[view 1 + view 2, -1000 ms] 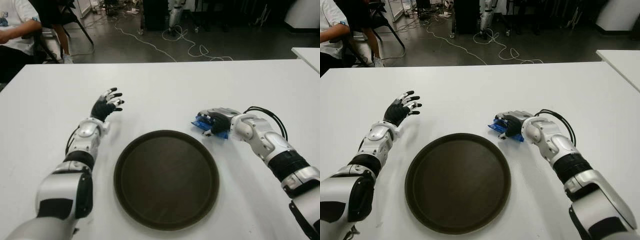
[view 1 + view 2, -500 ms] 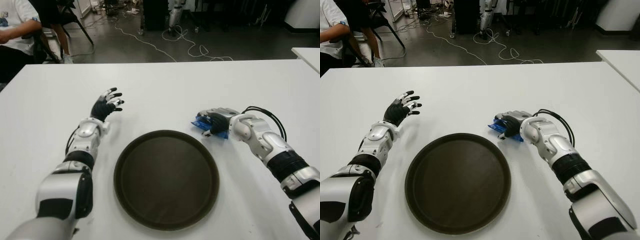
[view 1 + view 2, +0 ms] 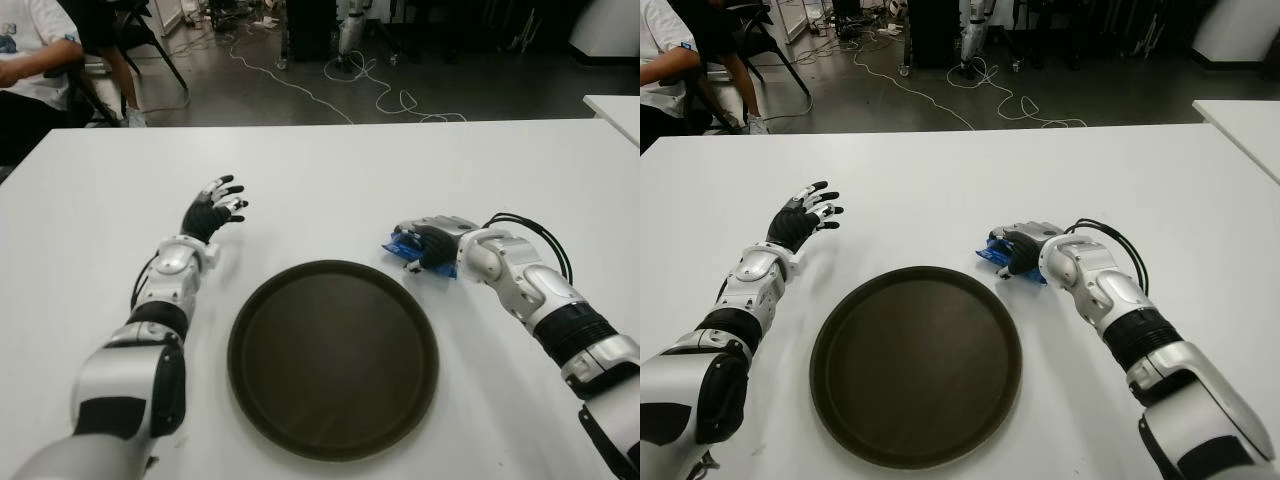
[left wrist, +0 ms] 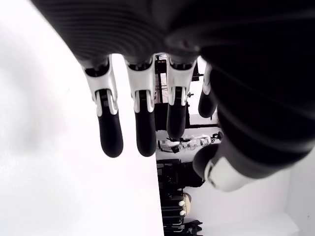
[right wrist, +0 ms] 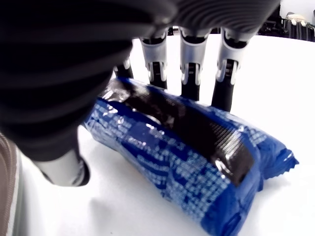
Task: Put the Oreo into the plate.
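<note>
The Oreo pack [image 5: 187,162], blue with a dark band, lies flat on the white table [image 3: 330,190] just past the right rim of the round dark brown plate [image 3: 332,360]. My right hand [image 3: 430,243] covers it from above, so only blue ends [image 3: 398,246] stick out. In the right wrist view three fingers [image 5: 190,69] reach down behind the pack, fairly straight. The thumb [image 5: 61,169] stands on the table on its near side. The pack still rests on the table. My left hand [image 3: 213,208] shows left of the plate, its fingers [image 4: 109,132] spread and holding nothing.
A person sits at the far left corner [image 3: 30,60] beyond the table. Cables [image 3: 370,95] trail over the floor behind it. Another white table's corner [image 3: 615,110] shows at the far right. The plate has nothing in it.
My right hand has crept slightly left over the Oreo pack. The pack, the plate and the left hand have not moved.
</note>
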`<action>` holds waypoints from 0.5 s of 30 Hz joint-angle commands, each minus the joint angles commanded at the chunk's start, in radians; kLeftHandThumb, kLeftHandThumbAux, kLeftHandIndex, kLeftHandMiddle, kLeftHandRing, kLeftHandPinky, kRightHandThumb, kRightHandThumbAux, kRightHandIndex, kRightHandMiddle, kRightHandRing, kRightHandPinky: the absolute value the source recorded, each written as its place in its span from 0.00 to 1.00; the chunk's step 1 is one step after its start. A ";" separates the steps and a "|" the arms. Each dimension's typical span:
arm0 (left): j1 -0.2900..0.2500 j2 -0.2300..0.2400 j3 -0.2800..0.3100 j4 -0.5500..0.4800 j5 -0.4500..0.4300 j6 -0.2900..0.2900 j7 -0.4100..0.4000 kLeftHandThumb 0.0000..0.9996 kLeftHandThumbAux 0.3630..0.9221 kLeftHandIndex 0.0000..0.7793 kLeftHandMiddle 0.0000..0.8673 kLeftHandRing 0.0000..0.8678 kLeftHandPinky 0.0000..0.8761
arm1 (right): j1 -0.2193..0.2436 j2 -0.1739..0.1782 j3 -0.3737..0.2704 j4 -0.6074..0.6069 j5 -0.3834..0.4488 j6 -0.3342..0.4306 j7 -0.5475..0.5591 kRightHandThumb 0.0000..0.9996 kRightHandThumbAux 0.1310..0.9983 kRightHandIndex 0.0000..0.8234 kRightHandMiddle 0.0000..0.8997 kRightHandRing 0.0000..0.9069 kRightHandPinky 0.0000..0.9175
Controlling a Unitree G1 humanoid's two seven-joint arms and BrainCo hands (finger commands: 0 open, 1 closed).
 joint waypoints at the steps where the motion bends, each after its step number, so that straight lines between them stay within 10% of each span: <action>1: 0.000 0.000 0.000 0.000 0.000 0.000 0.000 0.05 0.65 0.15 0.23 0.29 0.38 | 0.000 0.000 0.001 0.000 -0.001 0.000 0.000 0.33 0.58 0.12 0.28 0.32 0.34; 15: -0.001 0.000 0.002 0.000 -0.002 0.001 0.000 0.06 0.64 0.14 0.23 0.30 0.39 | 0.006 0.002 0.012 -0.004 -0.023 0.003 -0.020 0.33 0.57 0.12 0.28 0.33 0.36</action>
